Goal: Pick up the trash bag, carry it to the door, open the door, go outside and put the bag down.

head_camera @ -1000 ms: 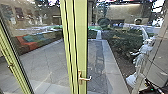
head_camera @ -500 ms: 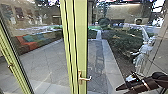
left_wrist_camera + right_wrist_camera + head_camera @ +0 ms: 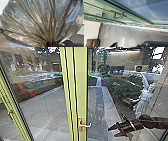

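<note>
The translucent grey-brown plastic trash bag [image 3: 37, 23] is at my left gripper [image 3: 50, 45], where its deep pleats run together into a dark, gathered neck and fan out into a wide, puffed body. Its skin is thin and glossy, creased all over, with pale and bluish glints along the folds; I can't make out what is inside. That gripper of mine is clamped on the bag at the neck. My dark right gripper [image 3: 111, 132] has its fingers parted, with nothing between them; in the head view it lies to the right of the brass-coloured, lever-shaped handle [image 3: 85, 125], its tips toward it but not touching. The handle sits on the upright yellow-green frame of the glass door [image 3: 80, 89]. Through the glass I see a grey paved yard [image 3: 47, 109], a long seat with orange and teal cushions [image 3: 29, 89] along the left, and a dark green leafy hedge [image 3: 123, 88] on the right. From my right wrist I also see a smooth grey floor [image 3: 112, 33] and a brown box-like object [image 3: 92, 43] resting near a pale wall [image 3: 90, 30].
</note>
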You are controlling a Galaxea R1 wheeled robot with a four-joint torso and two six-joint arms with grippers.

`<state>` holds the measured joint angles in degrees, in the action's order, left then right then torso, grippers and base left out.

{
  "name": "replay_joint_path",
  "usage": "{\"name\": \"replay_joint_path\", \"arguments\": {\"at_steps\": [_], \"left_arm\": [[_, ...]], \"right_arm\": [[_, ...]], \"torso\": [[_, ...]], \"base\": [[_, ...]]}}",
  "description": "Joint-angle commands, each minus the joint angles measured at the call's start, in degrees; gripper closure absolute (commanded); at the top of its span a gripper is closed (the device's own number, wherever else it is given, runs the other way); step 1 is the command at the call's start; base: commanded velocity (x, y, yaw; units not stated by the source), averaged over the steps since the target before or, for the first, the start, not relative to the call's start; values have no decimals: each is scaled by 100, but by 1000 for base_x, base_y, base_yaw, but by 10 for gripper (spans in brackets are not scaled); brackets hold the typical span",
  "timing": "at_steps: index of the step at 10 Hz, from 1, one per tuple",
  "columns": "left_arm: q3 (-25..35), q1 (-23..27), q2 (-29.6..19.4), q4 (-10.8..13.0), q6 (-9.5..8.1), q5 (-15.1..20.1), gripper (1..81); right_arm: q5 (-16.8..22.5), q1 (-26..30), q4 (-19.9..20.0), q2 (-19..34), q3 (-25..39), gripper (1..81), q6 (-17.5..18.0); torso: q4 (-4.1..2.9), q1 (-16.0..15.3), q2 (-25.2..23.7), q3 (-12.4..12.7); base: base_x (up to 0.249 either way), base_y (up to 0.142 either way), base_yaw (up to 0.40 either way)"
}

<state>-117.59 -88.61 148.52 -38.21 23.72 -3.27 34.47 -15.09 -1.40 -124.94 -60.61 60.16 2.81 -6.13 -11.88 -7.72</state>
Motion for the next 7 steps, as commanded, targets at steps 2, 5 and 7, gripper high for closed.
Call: {"name": "replay_joint_path", "arguments": {"at_steps": [2, 5, 7], "left_arm": [[78, 261, -94, -55, -34, 494, 811], [78, 270, -67, -55, -34, 494, 811], [69, 270, -67, -64, -34, 494, 811]], "right_arm": [[-298, 792, -229, -524, -398, 10, 136], [-442, 739, -212, -1087, -757, 10, 145], [-905, 705, -176, -1176, -916, 10, 128]], "torso": [[0, 0, 0, 0], [0, -2, 5, -5], [0, -2, 5, -5]], "base": [[0, 0, 0], [0, 0, 0], [0, 0, 0]]}}
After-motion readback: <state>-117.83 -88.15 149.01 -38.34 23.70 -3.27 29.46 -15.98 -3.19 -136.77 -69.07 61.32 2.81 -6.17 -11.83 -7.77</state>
